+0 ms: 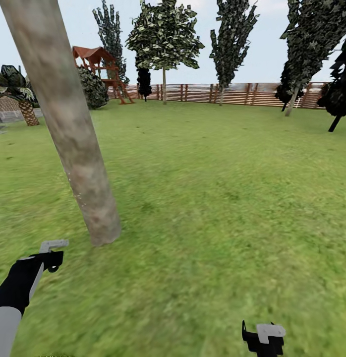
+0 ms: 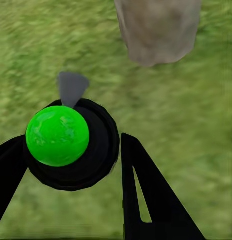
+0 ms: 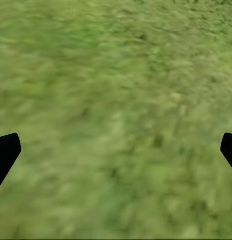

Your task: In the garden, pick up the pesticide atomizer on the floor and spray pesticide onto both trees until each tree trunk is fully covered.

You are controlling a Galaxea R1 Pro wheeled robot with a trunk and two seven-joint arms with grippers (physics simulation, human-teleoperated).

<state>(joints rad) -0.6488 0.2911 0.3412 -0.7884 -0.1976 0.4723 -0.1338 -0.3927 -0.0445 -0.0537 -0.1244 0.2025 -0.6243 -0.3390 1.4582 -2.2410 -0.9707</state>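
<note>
Left tool [image 2: 71, 165] grips the atomizer [image 2: 66, 142]: glossy green ball on a black round body, lower left. Mottled grey-brown trunk [image 1: 69, 129] leans nearby. Right tool [image 3: 116, 150] gapes wide, empty.

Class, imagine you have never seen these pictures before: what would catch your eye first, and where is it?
A thick, leaning grey-brown trunk rises from the grass at the head view's left, just beyond the left gripper. In the left wrist view a bright green ball on a black atomizer sits between the fingers. Far off, a slatted fence and a red-roofed play tower close the lawn.
</note>
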